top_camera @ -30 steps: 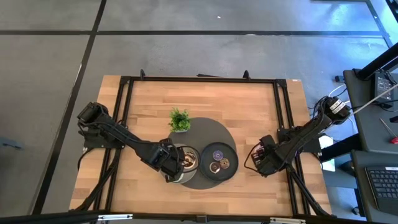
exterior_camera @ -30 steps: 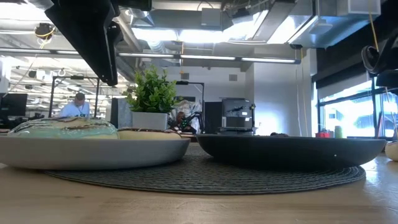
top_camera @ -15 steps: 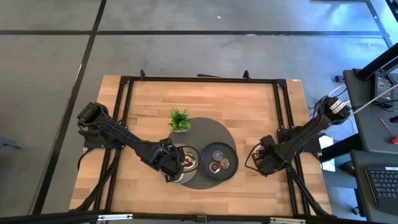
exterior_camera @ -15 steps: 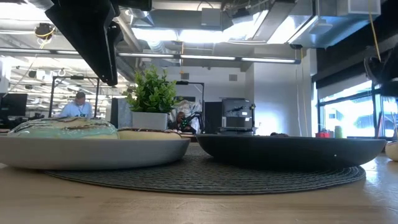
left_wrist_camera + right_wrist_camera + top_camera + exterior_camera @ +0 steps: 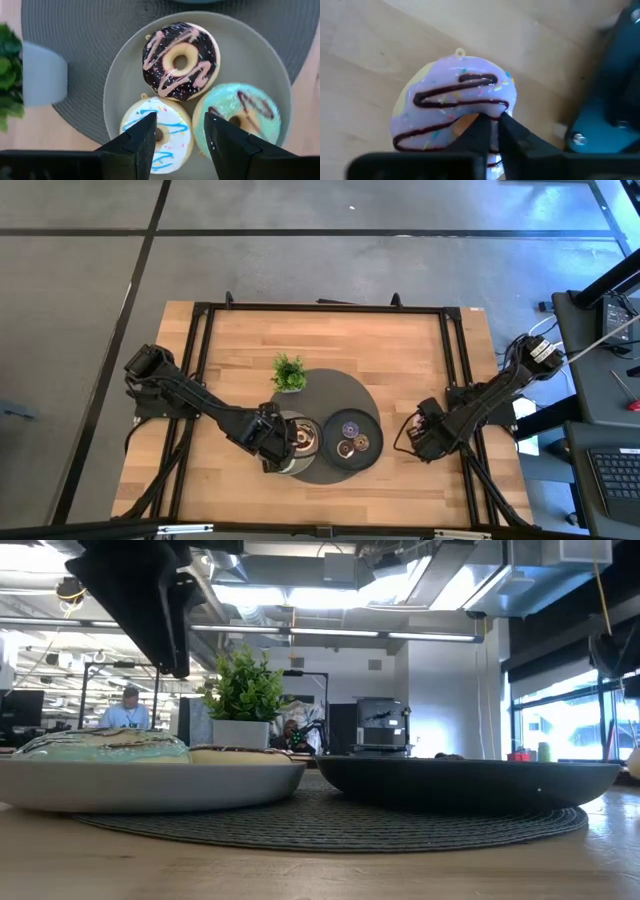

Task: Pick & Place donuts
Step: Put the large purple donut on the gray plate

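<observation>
Here, seen from above, a wooden table (image 5: 400, 350) holds a round dark woven mat (image 5: 335, 395) near its front middle. On the mat sit a grey plate (image 5: 250, 55) to the left and a dark plate (image 5: 350, 436) to the right, close beside each other, with a small green plant (image 5: 289, 371) in a pale pot at the mat's back-left edge.

The left gripper (image 5: 180, 137) hovers directly above the grey plate, its jaws moderately open with nothing between them. Below it the plate carries three donuts: a chocolate donut (image 5: 180, 60) with pink drizzle and sprinkles, a white donut (image 5: 159, 134) with blue drizzle, and a green donut (image 5: 240, 117) with a dark drizzle. The three touch one another, and the white one lies right under the open fingers.

The dark plate holds smaller donuts: a purple donut (image 5: 350, 428) and two brown donuts (image 5: 352, 446) just beside it.

The right gripper (image 5: 492, 127) is low at the table's right edge, well apart from the plates. Its jaws are nearly closed, pinching the rim of a pale lavender donut (image 5: 452, 107) with dark drizzle, one finger set in the hole. Whether this donut rests on the wood or is lifted cannot be told.
</observation>
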### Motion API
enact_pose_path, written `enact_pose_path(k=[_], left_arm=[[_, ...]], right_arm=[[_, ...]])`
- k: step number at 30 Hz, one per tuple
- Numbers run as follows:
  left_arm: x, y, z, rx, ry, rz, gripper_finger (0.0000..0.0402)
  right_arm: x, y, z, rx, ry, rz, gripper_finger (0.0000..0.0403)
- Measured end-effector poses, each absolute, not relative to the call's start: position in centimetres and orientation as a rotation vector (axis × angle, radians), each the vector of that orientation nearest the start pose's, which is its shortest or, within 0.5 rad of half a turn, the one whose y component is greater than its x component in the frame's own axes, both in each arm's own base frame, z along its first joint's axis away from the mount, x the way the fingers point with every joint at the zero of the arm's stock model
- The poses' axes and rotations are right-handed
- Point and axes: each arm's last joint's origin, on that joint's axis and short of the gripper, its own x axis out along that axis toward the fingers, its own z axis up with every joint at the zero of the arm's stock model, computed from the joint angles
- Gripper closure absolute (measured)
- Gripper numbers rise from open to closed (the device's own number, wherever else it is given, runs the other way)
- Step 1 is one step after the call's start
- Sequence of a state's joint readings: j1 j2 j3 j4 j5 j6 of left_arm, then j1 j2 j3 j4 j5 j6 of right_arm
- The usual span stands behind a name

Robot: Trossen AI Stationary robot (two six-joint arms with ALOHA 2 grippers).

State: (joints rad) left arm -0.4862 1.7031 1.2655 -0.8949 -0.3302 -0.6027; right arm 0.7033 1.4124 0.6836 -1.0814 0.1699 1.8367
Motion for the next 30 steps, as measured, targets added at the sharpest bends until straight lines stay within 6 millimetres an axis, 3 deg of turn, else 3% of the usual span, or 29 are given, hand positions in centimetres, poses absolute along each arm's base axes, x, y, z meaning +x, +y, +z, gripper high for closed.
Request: enact_pose_path(k=[3,8,13,16,20,30], left_arm=[[29.1,-14.3,22.3,0.123,1.214,0.153,0.0239],[29.1,-14.3,22.3,0.249,1.225,0.065,0.0235],[29.0,-14.5,22.3,0.175,1.250,0.042,0.0239],[28.9,-14.8,22.6,0.117,1.263,-0.060,0.0242],[29.2,-14.9,24.5,0.061,1.145,-0.199,0.0242],[27.6,-14.4,28.7,0.039,0.957,-0.225,0.0237]], right_arm=[[14.3,11.4,16.4,0.579,1.292,-1.050,0.0391],[16.1,12.5,19.0,0.540,1.190,-0.921,0.0380],[18.4,13.6,22.0,0.472,1.074,-0.782,0.0393],[20.2,14.0,23.4,0.396,1.025,-0.727,0.0393],[22.8,14.6,24.0,0.277,0.970,-0.666,0.0386],[31.3,18.6,24.0,-0.042,0.851,-0.258,0.0388]])
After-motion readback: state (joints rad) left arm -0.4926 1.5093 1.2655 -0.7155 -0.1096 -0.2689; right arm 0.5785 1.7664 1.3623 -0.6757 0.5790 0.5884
